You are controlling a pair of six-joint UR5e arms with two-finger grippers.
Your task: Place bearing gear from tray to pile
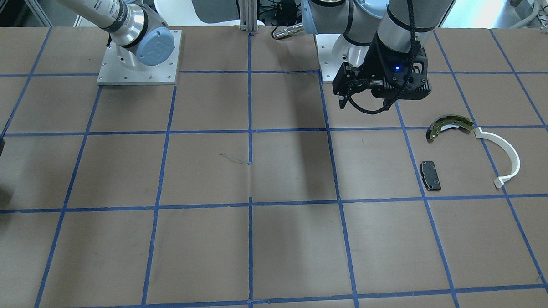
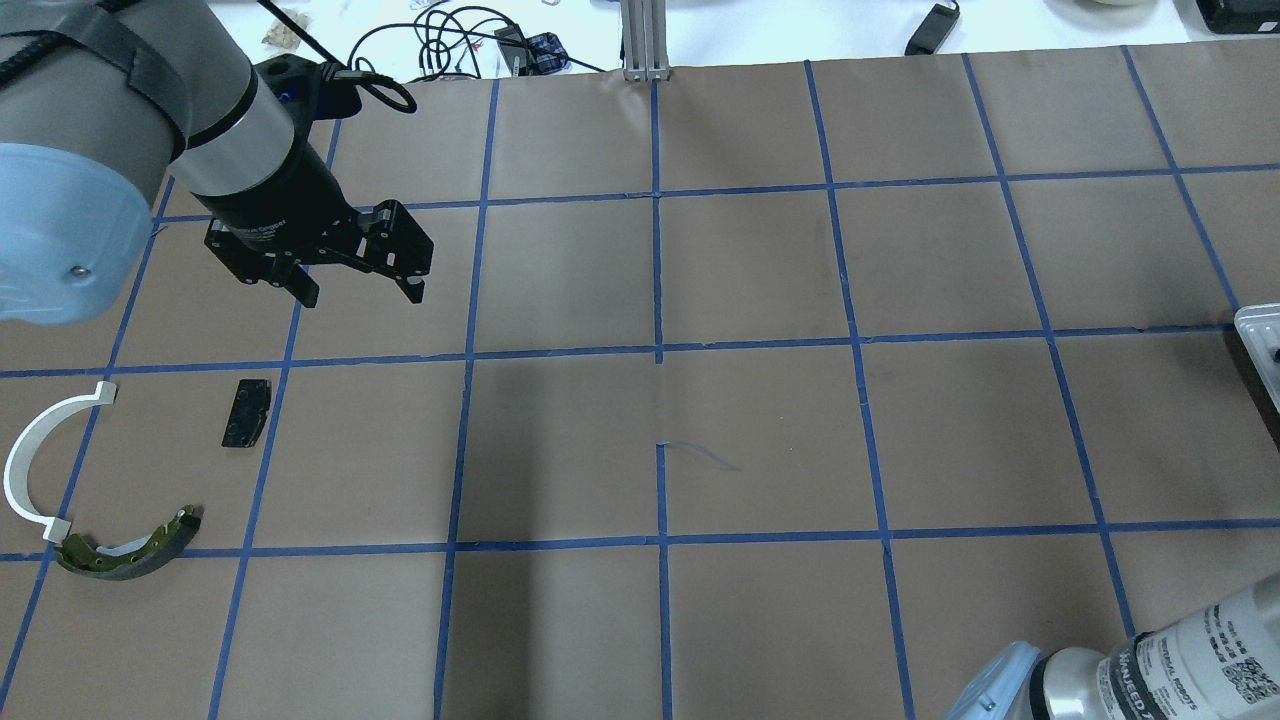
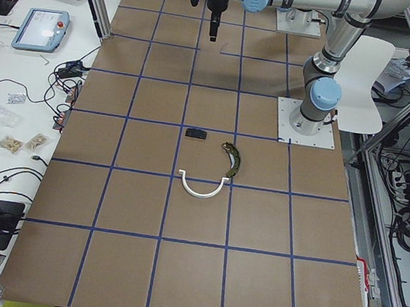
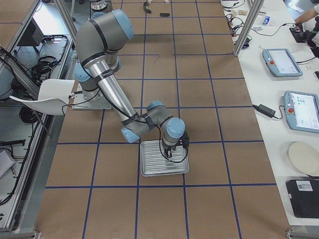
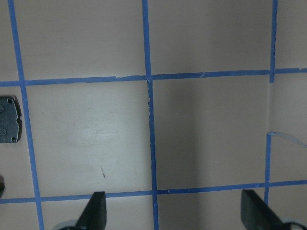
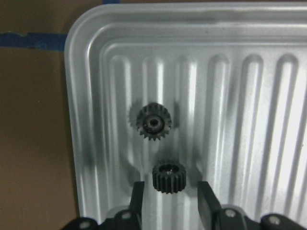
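Note:
The silver ribbed tray (image 6: 76, 96) holds two small black gears: one with a round hub (image 6: 153, 122), and a thicker one (image 6: 169, 177) just below it. My right gripper (image 6: 170, 201) is open low over the tray (image 4: 152, 167), a finger on each side of the lower gear, with gaps on both sides. The pile lies far off: a brake shoe (image 1: 451, 126), a white arc (image 1: 506, 157) and a black brake pad (image 1: 430, 175). My left gripper (image 2: 360, 290) hangs open and empty above the table, beyond the pad (image 2: 246, 412).
The brown table is marked in blue tape squares (image 2: 658, 350). The tray sits at the table's end on my right (image 2: 1260, 335). Arm base plates (image 1: 138, 58) stand at the robot's edge. Tablets and cables lie on the side bench (image 4: 299, 107).

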